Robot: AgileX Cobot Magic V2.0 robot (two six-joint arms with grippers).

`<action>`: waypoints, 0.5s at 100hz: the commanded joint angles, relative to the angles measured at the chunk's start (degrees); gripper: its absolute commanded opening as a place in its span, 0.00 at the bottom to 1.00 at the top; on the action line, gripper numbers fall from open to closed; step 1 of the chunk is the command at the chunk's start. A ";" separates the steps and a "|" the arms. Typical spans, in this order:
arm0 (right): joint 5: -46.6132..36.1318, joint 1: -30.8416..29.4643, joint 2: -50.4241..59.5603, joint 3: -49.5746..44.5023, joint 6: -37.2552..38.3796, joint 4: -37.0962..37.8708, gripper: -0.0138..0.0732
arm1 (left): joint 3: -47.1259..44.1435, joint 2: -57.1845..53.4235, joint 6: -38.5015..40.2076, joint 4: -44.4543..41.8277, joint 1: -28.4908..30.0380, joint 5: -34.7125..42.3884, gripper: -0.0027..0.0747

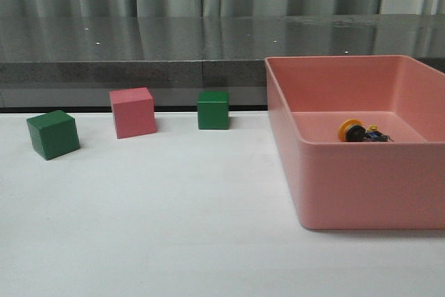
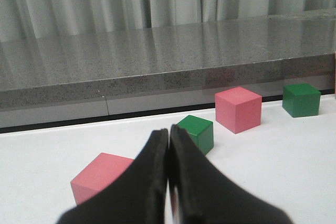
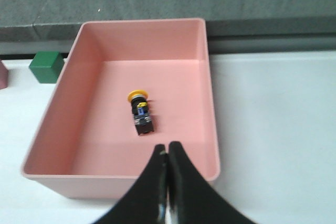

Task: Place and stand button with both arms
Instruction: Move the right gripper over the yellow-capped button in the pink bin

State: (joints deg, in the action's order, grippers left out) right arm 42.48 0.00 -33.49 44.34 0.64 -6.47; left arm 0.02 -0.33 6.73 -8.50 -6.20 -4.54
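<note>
- White table (image 1: 174, 227), grey ledge and curtains at the far side.
- Pink bin (image 1: 361, 193), right half of the table, open top.
- Button (image 1: 361, 132): lying on its side on the bin floor, not standing; yellow cap to the left in the front view, body to the right.
- Right gripper (image 3: 168, 153): fingers pressed together, holding nothing, poised above the bin's near rim; the button's long axis runs roughly in line with it, base end nearer, cap farther.
- Left gripper (image 2: 168, 145): fingers together, empty, pointing toward the left cubes, well apart from the button.
- Judgement: right arm is nearer; its fingers must part before any grasp.
- Cubes: green (image 1: 53, 133), pink (image 1: 133, 112), green (image 1: 213, 109), left of the bin.
</note>
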 commanded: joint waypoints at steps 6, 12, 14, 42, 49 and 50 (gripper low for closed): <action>0.93 -0.10 -12.06 10.06 -0.11 -5.41 0.08 | -1.77 -1.73 0.63 0.00 -0.34 4.54 0.01; 1.97 -0.10 -16.34 12.97 -0.11 -7.01 0.08 | -1.77 -1.73 0.63 0.00 -0.34 4.54 0.01; 2.13 -0.10 -17.34 13.74 -0.17 -7.40 0.08 | -1.77 -1.73 0.63 0.00 -0.34 4.54 0.01; 4.32 0.00 -33.99 19.93 -9.67 -13.26 0.08 | -1.77 -1.73 0.63 0.00 -0.34 4.54 0.01; 4.55 0.00 -36.89 20.06 -12.83 -16.10 0.12 | -1.77 -1.73 0.63 0.00 -0.34 4.54 0.01; 4.61 0.00 -37.42 20.06 -13.12 -16.43 0.13 | -1.77 -1.73 0.63 0.00 -0.34 4.54 0.01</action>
State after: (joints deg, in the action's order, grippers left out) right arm 48.71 0.00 -68.90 62.30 -8.01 -18.24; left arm 0.02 -0.33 6.73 -8.50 -6.20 -4.54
